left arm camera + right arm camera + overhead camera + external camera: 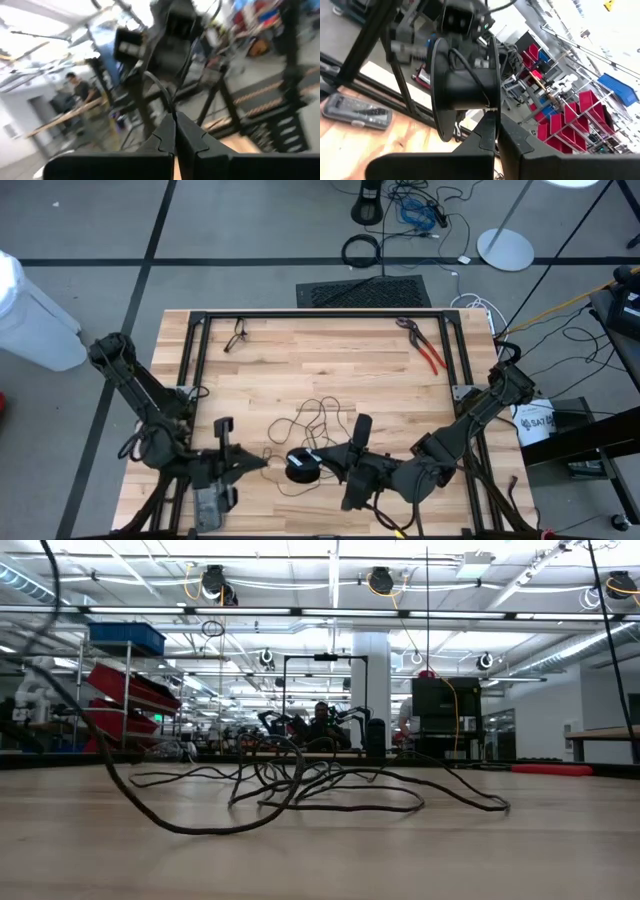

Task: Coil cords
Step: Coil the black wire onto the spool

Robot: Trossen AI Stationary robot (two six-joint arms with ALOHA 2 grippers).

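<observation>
- Closest to the low camera, a thin black cord [300, 795] lies in loose, tangled loops on the pale wood table [320, 860]; one strand rises and is cut off by that picture's edge.
- From above, the cord [315, 418] sprawls just beyond both grippers, its strands running down to a black spool [302, 465] between them.
- Left gripper [262, 461] sits just beside the spool, fingers pressed together; its wrist view shows a strand of cord [160, 90] pinched at the fingertips, though everything behind is blurred.
- Right gripper [318, 457] meets the spool from the other side, fingers closed on the spool's flange; the spool [462, 87] looks like a smooth, matte drum between two thin round discs.
- Cord's end piece cannot be made out in the tangle.
- Red-handled pliers [425, 348] lie well beyond the right gripper, near the far edge of the table, apart from the cord.
- Black metal rails [320, 314] frame the plank tabletop.
</observation>
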